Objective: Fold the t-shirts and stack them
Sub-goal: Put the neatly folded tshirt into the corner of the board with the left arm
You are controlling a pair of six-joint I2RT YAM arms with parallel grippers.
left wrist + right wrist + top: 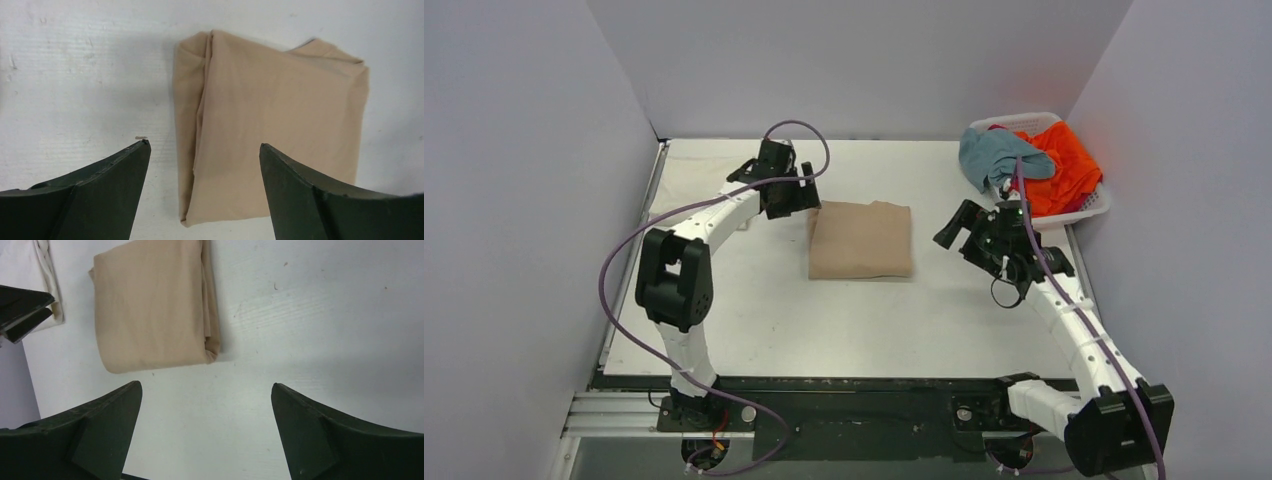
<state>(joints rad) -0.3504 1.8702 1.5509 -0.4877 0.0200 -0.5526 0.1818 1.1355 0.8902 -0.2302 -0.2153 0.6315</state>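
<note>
A tan t-shirt (861, 241) lies folded into a neat rectangle in the middle of the table (754, 320). My left gripper (799, 200) hovers at its left edge, open, with nothing held. In the left wrist view the tan t-shirt (270, 130) lies below and between the spread fingers of that gripper (205, 145). My right gripper (954, 228) stands open to the right of the shirt, over bare table. The right wrist view shows this gripper (206, 385) empty, with the tan t-shirt (155, 305) beyond it. A grey-blue t-shirt (999, 158) and an orange t-shirt (1069, 165) lie crumpled in the basket.
The white slatted basket (1096, 205) stands at the back right corner against the wall. A cream-white cloth (25, 270) lies at the far left of the table. Grey walls close in the left, back and right sides.
</note>
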